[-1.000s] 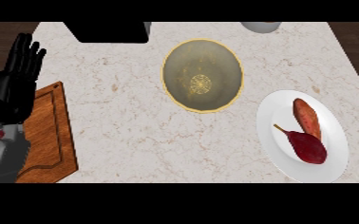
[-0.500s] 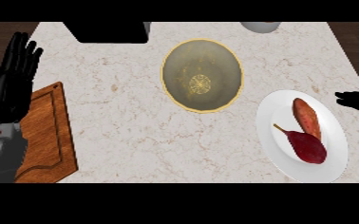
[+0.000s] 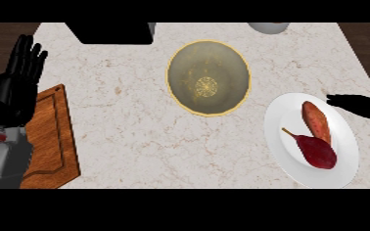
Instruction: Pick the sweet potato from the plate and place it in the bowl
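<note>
An orange-brown sweet potato [image 3: 316, 121] lies on the white plate [image 3: 278, 127] at the lower right, beside a dark red pear-shaped fruit [image 3: 315, 149]. The empty olive bowl [image 3: 209, 76] with a yellow rim stands in the middle of the counter, up and left of the plate. Only the black fingers of my right hand [image 3: 349, 102] show at the right edge, stretched out just above the plate's upper right rim, touching nothing. My left hand [image 3: 19, 76] rests open at the left edge, fingers up.
A wooden cutting board [image 3: 52, 137] lies at the lower left beside my left forearm. A black box [image 3: 115, 31] sits at the counter's far edge, and a grey cup [image 3: 269, 27] at the top right.
My right hand has come in from the right edge, its fingers reaching further left toward the plate. The left hand has barely moved. Sweet potato and bowl are still.
</note>
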`<state>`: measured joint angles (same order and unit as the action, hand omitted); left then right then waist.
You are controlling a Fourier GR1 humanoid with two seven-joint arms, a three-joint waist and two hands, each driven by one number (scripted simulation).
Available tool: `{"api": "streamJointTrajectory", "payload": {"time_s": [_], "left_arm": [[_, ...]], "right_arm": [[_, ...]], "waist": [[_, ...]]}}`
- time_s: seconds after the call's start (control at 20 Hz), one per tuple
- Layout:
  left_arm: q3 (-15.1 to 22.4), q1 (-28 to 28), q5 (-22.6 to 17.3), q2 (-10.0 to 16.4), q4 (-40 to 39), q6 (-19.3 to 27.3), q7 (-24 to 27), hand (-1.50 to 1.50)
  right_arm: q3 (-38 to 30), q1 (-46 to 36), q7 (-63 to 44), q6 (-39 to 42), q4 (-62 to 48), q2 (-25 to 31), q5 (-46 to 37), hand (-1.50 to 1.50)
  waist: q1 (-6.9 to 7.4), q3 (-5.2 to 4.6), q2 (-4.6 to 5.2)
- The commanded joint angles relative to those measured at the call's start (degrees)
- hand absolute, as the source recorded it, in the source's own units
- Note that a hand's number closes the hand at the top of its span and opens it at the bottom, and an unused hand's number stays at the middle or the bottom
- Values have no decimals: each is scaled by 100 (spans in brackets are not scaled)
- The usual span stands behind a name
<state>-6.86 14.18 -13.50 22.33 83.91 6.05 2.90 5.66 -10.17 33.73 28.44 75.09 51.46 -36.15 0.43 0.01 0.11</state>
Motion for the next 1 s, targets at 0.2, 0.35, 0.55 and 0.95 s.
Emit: {"api": "streamJointTrajectory", "payload": {"time_s": [0.2, 0.35, 0.55, 0.95], "left_arm": [[-23, -91, 206, -257, 134, 23, -77, 0], [-99, -104, 170, -202, 29, -169, -12, 0], [-322, -264, 105, -144, 177, -271, 67, 0], [-277, 3, 387, -336, 230, -121, -274, 0]], "right_arm": [[20, -716, 796, -198, -1306, -511, -609, -150], [64, -949, 871, -174, -1475, -660, -649, -150], [181, -596, 1268, -616, -1504, -744, -892, -150], [120, -1172, 1144, -717, -2262, -1116, -1454, -150]], "waist": [[-1, 1, -3], [2, 0, -2], [-10, 0, -9], [-11, 0, -6]]}}
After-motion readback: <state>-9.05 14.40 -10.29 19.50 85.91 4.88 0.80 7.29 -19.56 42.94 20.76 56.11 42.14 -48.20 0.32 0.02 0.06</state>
